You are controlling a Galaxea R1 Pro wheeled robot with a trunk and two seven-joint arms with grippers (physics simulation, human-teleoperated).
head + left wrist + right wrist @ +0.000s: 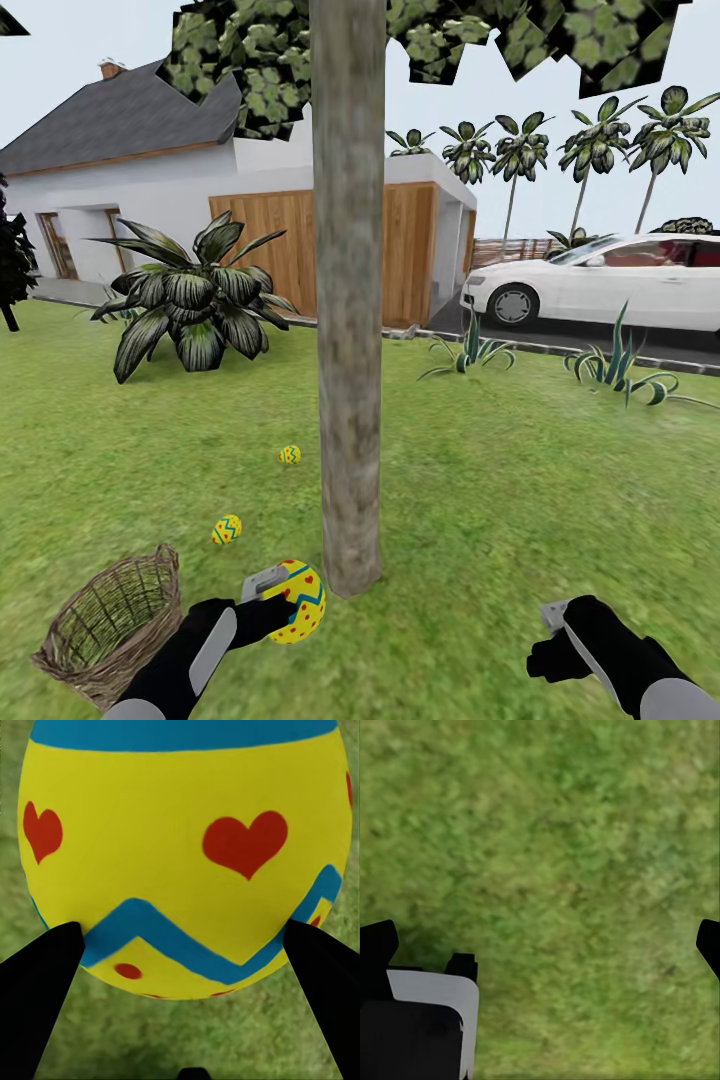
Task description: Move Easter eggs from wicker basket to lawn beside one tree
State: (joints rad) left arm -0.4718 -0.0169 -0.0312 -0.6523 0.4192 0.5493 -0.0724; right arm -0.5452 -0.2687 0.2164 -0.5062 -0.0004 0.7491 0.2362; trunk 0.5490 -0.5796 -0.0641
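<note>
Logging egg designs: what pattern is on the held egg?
Yellow egg with red hearts, blue zigzag; clearest in left wrist view.

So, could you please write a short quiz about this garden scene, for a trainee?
1. True or false: the wicker basket looks empty.
2. How many eggs lie on the lawn?
3. The left gripper holds: A) nothing, B) an egg, C) the basket handle.

Key: 1 true. 2 two: the nearer egg and the farther egg, both left of the tree. 3 B, the held egg sits between its fingers.
</note>
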